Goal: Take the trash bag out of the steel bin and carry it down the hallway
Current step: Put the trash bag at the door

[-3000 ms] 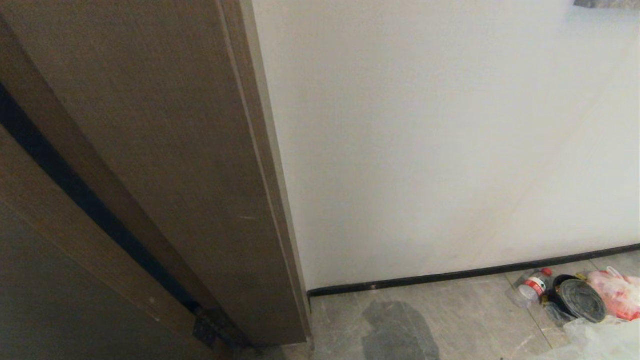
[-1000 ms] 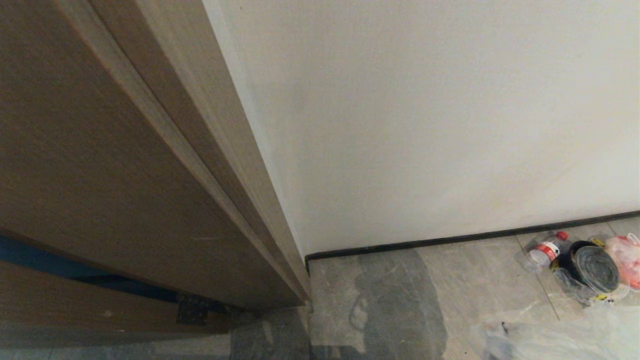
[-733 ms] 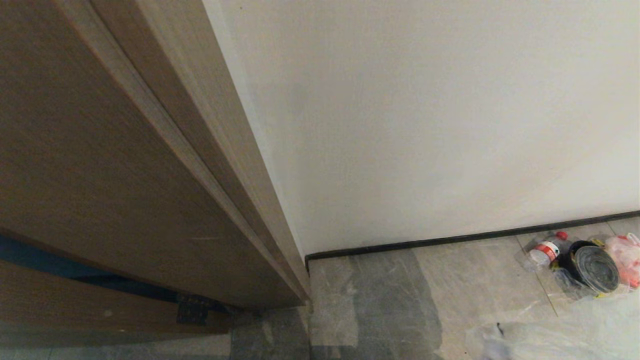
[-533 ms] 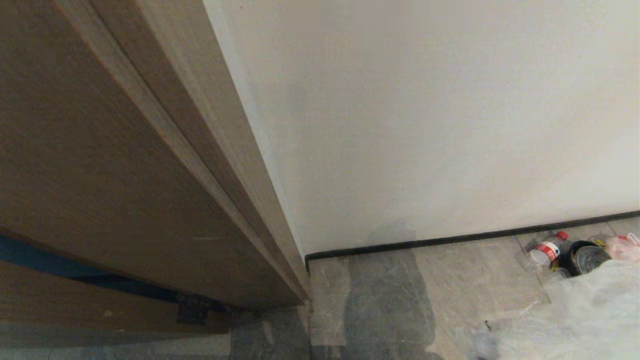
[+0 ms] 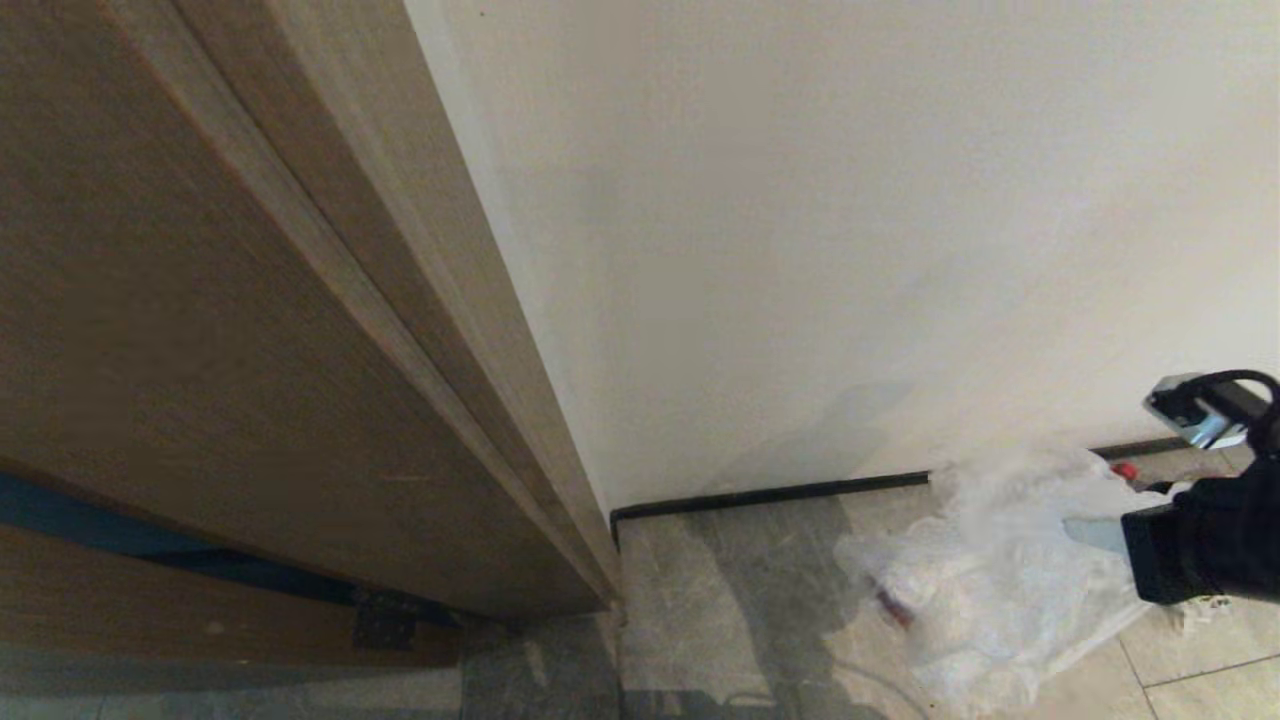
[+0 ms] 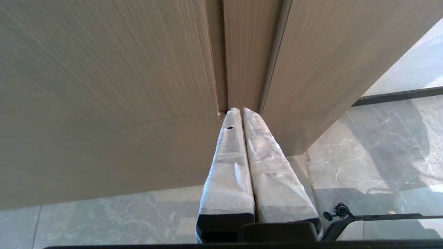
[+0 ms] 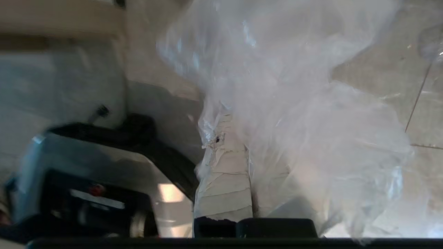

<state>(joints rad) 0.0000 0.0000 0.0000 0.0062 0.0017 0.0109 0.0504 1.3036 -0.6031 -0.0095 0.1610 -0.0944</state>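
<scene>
At right edge of head view, right hand [image 5: 1100, 532] reaches in low over tiled floor [image 5: 780, 610], fingers [image 7: 226, 180] pinched together on trash bag [image 5: 1000, 570]. Bag billows as crinkled clear plastic beside black skirting [image 5: 770, 493] at foot of white wall [image 5: 850, 230], lower folds near floor; contact with tiles unclear. Brown wooden door frame [image 5: 330, 300] fills left side. Left hand [image 6: 242, 114] hangs near door frame, wrapped fingers pressed together, holding nothing.
</scene>
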